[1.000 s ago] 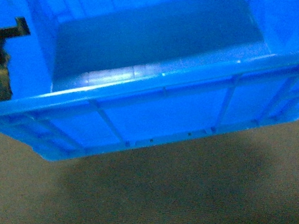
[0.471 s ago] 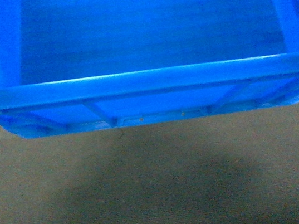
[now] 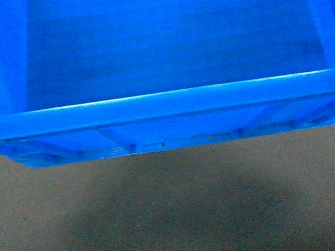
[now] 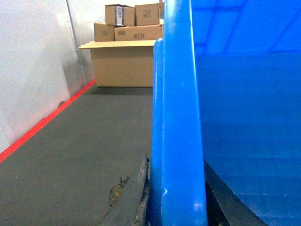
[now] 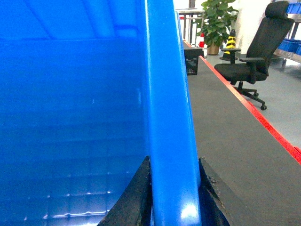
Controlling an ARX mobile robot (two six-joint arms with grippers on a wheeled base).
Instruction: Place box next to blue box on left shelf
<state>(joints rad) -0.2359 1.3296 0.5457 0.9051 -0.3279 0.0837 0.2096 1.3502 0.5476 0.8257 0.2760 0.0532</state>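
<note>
sideways, box (image 5: 169, 117) rim between jaws

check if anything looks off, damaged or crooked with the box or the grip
One thing: the left gripper's outer pad looks worn, with a frayed, peeling patch on its surface. Otherwise the box sits level in the head view, empty, its rim clamped squarely by both the left and the right gripper.

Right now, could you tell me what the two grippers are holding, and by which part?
Both hold the box: the left gripper clamps one side rim, the right gripper the opposite.
</note>
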